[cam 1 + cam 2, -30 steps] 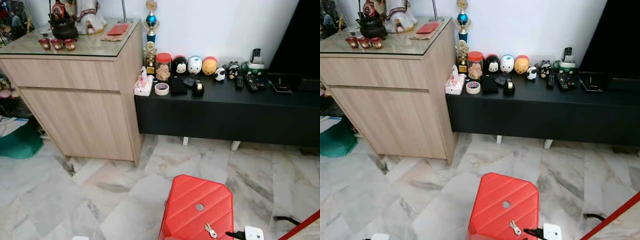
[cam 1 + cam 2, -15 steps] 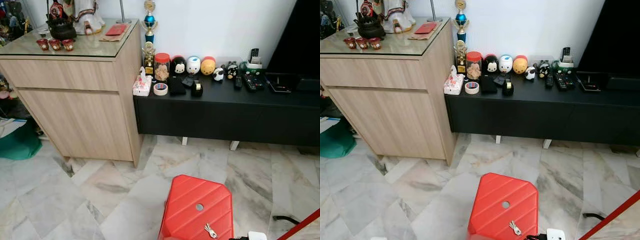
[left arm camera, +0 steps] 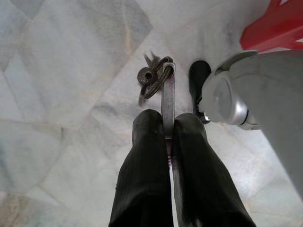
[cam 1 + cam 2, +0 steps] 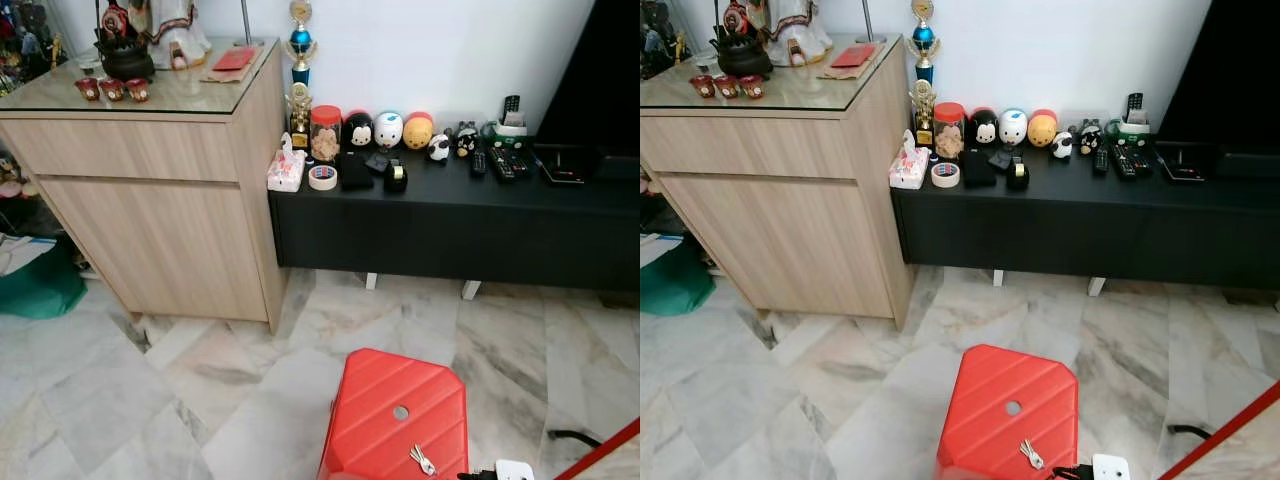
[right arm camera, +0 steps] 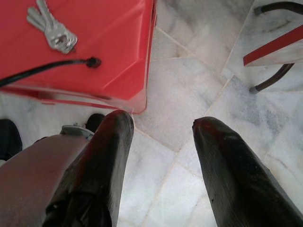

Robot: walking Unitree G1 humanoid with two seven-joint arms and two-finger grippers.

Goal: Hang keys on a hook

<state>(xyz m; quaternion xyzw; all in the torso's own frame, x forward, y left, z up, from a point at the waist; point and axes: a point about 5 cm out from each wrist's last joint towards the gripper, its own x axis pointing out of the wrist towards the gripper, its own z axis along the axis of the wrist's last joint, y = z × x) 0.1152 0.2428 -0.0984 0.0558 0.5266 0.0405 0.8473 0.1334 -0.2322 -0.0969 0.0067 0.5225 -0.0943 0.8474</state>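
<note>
Lying flat on the red stool (image 4: 400, 420) near its front edge, a bunch of silver keys (image 4: 421, 460) rests beside a thin black cable (image 5: 42, 68) that runs across the same red top. Over the marble floor (image 3: 71, 56), the left tool (image 3: 166, 125) is pinched together on a flat metal key (image 3: 168, 94) whose ring (image 3: 154, 78) dangles beyond its tips, while the right tool (image 5: 161, 125) hangs with its fingers spread apart just off the stool's corner. Farther off stand a wooden cabinet (image 4: 160, 200) and a low black counter (image 4: 450, 225) against the white wall.
</note>
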